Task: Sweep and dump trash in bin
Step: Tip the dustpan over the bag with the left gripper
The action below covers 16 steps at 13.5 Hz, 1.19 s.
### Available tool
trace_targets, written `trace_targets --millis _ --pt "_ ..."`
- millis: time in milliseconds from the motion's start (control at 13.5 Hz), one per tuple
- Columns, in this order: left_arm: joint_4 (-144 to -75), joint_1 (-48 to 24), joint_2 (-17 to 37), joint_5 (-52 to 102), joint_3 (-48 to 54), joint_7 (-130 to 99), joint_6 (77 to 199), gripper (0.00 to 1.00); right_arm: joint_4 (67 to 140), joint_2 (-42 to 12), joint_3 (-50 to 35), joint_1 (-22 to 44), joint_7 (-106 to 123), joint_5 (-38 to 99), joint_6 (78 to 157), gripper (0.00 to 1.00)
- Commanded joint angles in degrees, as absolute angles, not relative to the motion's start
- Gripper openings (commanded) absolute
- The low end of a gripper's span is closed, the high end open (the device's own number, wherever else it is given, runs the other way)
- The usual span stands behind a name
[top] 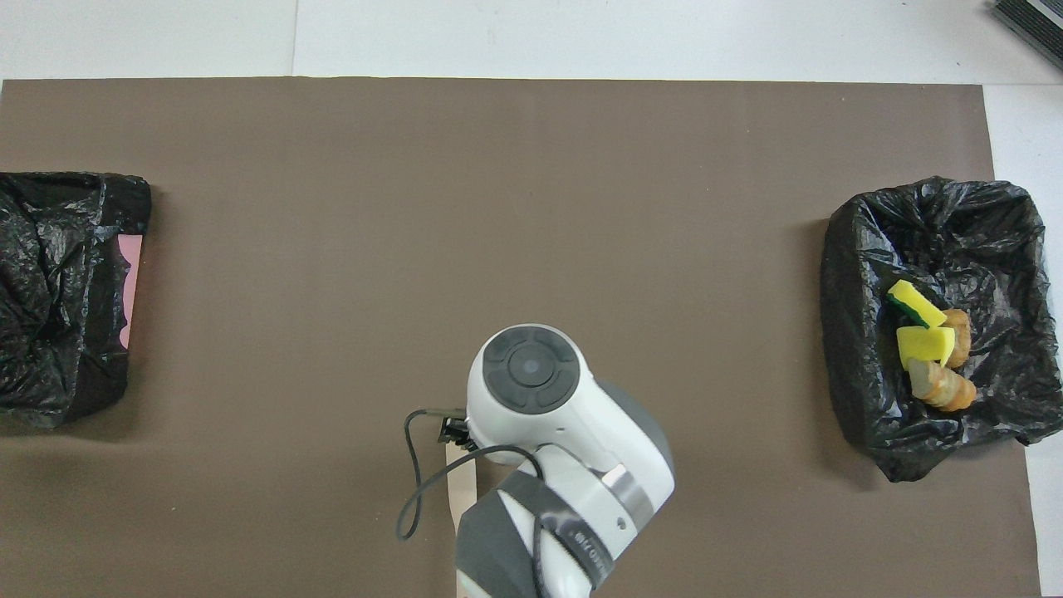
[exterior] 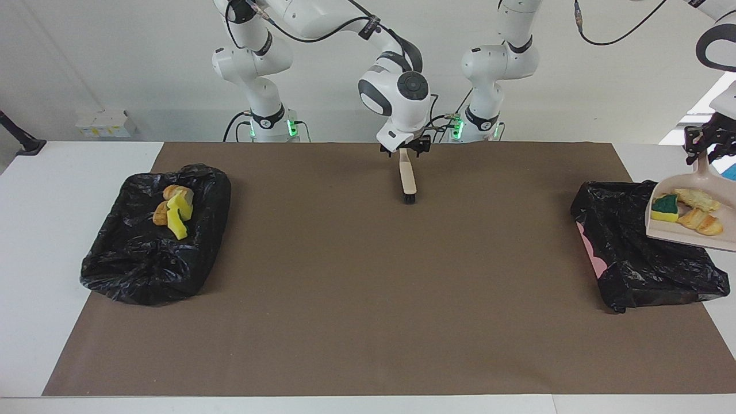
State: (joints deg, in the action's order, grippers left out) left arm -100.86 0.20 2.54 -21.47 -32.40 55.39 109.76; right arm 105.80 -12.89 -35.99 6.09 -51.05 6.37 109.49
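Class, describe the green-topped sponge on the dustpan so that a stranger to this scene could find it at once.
Start at the black-lined bin at the left arm's end of the table. Over it the left gripper holds a beige dustpan carrying three bits of trash. The green-and-yellow sponge is the one with a dark green top over a yellow layer; its two neighbours are golden-brown pastry lumps.

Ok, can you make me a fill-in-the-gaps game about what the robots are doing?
1. The left pincer grips the beige ___ by its handle.
2. In it lies a green-and-yellow ___.
3. The brush lies on the ___ mat, under the right pincer.

Missing words: dustpan, sponge, brown.
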Motion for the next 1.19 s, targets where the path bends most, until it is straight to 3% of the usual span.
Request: trace_targets --millis 0,891,1114 --pt "-99.0 -2.4 3.3 -28.8 -32.9 55.4 106.5 0.00 102.9 -11.7 -36.7 0.1 -45.2 6.0 105.0 1.00" --pt "-99.4 -5.9 1.3 -51.4 -24.0 54.8 90.9 0.00 100.2 -3.6 -36.0 -12.0 -22.1 -0.8 101.2 1.00" --pt "-97.8 -5.8 -1.1 -51.0 -21.9 54.8 89.5 0.00 96.9 -3.3 -24.3 -7.0 -12.3 -0.8 96.7 1.00"
